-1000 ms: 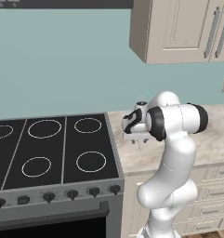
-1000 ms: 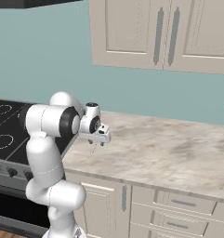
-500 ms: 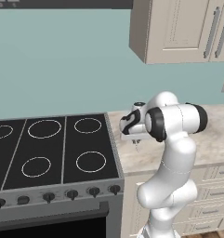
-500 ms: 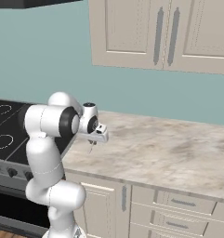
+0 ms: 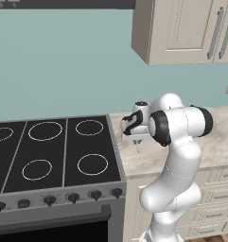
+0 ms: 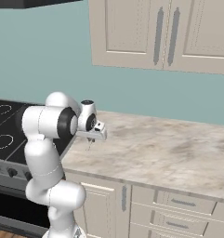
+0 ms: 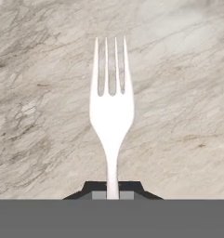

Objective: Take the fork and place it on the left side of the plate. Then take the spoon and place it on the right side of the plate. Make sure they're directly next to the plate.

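A pale fork (image 7: 111,116) is held above the marbled counter (image 7: 187,93), tines pointing away, its thin handle pinched between the tool's (image 7: 112,191) closed tips. In the base views the tool (image 5: 136,140) sits low over the counter beside the stove (image 5: 54,151). The grip is far back on the handle, so the fork may pivot or slip when moved.

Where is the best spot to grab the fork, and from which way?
The thin handle, taken from above across its narrow width. The fork is already held above the marble counter, and its head is wider than the slim straight handle. In the hand view the gripper is shut on the handle's end, tines pointing away.
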Robot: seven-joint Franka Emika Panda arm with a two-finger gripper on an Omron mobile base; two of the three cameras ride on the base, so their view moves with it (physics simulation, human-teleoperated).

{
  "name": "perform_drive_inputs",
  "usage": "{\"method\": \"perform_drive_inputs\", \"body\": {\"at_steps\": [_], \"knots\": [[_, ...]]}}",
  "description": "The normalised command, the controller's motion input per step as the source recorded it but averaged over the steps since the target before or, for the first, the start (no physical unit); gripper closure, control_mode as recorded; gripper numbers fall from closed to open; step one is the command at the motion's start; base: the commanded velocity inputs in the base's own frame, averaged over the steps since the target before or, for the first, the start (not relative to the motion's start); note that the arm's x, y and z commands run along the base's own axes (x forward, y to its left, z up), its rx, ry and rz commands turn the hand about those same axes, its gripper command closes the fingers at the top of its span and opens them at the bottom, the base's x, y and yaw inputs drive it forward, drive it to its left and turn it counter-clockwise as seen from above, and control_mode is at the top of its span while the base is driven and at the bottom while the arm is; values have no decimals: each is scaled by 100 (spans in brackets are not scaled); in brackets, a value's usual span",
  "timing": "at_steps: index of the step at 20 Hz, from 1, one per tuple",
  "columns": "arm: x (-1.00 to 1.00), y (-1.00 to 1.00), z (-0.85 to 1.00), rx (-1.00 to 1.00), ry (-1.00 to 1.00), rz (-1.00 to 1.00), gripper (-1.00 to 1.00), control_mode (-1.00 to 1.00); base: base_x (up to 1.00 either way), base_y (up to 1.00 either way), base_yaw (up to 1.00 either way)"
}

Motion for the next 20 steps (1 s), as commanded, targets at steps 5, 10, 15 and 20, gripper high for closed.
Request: {"method": "perform_drive_inputs", "body": {"at_steps": [5,10,15,20], "knots": [[-11,-1,44,2,-10,0,100,-100,0,0,0],[-31,-3,53,4,-16,0,100,-100,0,0,0],[-24,-1,69,6,-14,0,100,-100,0,0,0],[-32,0,71,5,-9,0,100,-100,0,0,0]]}}
